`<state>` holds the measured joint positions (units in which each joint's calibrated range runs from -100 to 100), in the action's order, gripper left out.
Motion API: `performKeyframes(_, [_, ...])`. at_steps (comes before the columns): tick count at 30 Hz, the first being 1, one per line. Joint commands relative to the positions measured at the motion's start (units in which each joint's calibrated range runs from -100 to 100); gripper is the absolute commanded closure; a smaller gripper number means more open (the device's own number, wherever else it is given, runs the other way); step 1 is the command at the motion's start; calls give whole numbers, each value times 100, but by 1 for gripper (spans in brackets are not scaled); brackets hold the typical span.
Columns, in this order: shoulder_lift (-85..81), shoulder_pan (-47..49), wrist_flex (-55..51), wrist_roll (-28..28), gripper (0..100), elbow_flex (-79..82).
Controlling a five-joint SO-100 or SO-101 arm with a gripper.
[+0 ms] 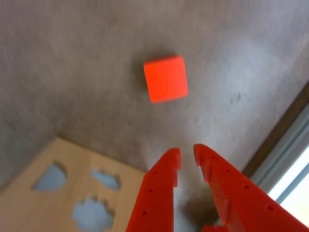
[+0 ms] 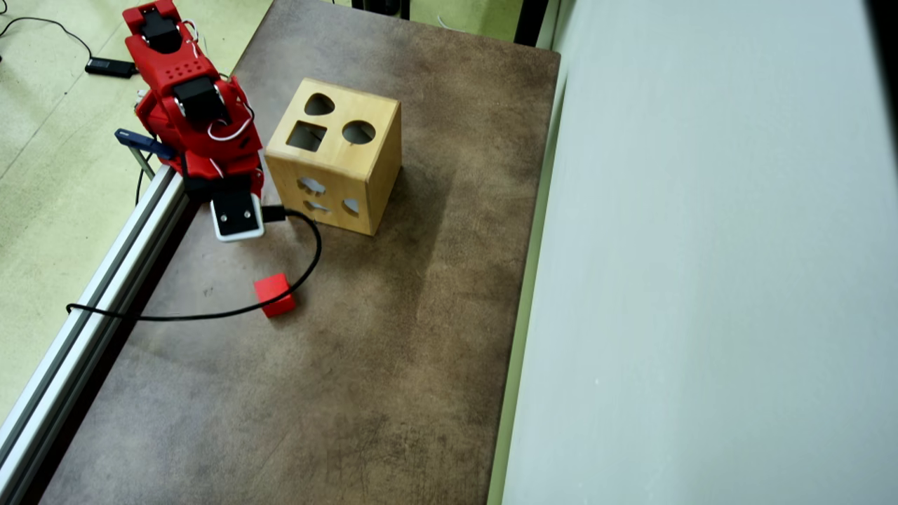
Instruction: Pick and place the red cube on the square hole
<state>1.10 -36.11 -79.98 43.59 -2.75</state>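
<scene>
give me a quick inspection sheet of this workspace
surface: brown mottled table, bare apart from the job's things and a cable
cube: red cube lies on the table, apart from the box, not held
box: wooden box stands upright; its top face has the square hole, a round hole and a rounded one; more cut-outs on its side
clutter: nothing seen
claw: claw hangs above the table short of the cube, tips slightly apart, holding nothing
cables: black cable runs from the wrist camera across the table and passes above the cube; more leads on the floor
surroundings: metal rail along the table's left edge in the overhead view, greenish floor, pale wall on the right
</scene>
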Motion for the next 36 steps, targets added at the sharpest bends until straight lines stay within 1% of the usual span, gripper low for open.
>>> performKeyframes(1, [47, -44, 306, 29, 94, -20])
performKeyframes(33, [21, -44, 242, -20, 94, -91])
performKeyframes(36, [13, -44, 331, -20, 90, -109])
